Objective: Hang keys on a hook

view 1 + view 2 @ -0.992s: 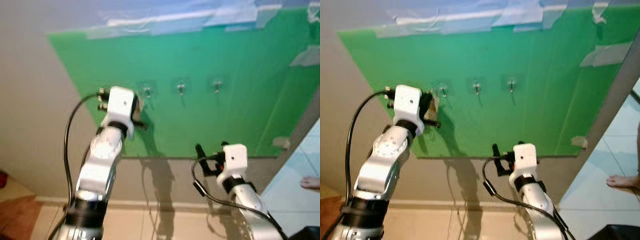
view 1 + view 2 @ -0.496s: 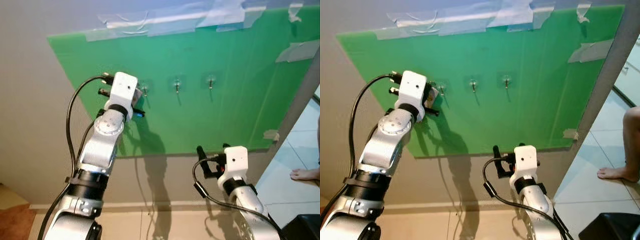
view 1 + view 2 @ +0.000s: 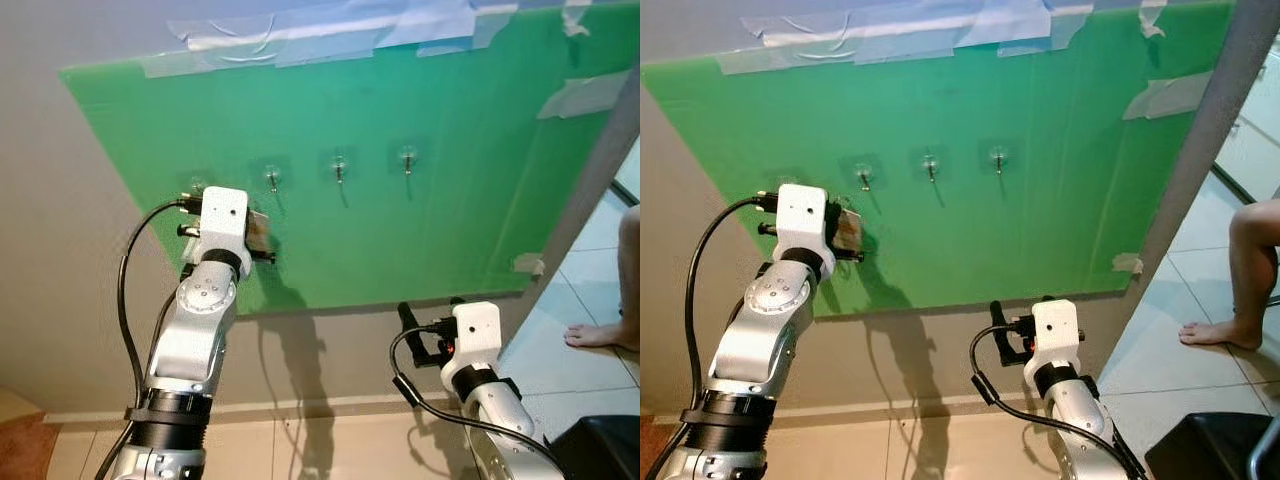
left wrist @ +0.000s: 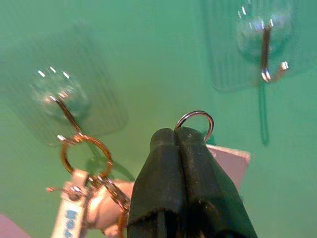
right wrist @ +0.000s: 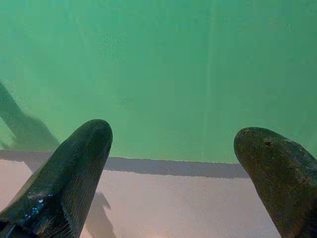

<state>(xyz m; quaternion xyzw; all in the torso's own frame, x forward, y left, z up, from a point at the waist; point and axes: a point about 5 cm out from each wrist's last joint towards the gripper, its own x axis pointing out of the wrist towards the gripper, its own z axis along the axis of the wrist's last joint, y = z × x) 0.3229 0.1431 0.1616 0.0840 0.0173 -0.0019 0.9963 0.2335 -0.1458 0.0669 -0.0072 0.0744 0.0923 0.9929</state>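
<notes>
My left gripper (image 3: 266, 242) is raised against the green board (image 3: 450, 230), just below the row of clear stick-on hooks (image 3: 271, 178). Its fingers (image 4: 176, 136) are shut on a silver key ring (image 4: 196, 119) with a pale tag (image 4: 230, 159) behind it. The ring sits below and between two hooks. One of these hooks (image 4: 270, 64) is bare. A gold key ring (image 4: 83, 152) with a chain and a tag hangs from the other hook (image 4: 62, 106). My right gripper (image 3: 428, 312) is low, in front of the board's bottom edge, open and holding nothing.
Two more bare hooks (image 3: 338, 168) (image 3: 406, 157) follow to the right on the board. Tape holds the board to the beige wall. A person's bare leg and foot (image 3: 1240, 260) are on the tiled floor at right. A dark object (image 3: 595, 445) sits at bottom right.
The camera has shifted. My left gripper, level with the hooks before, now sits lower, under the row, still shut on the key ring. The right arm has moved slightly.
</notes>
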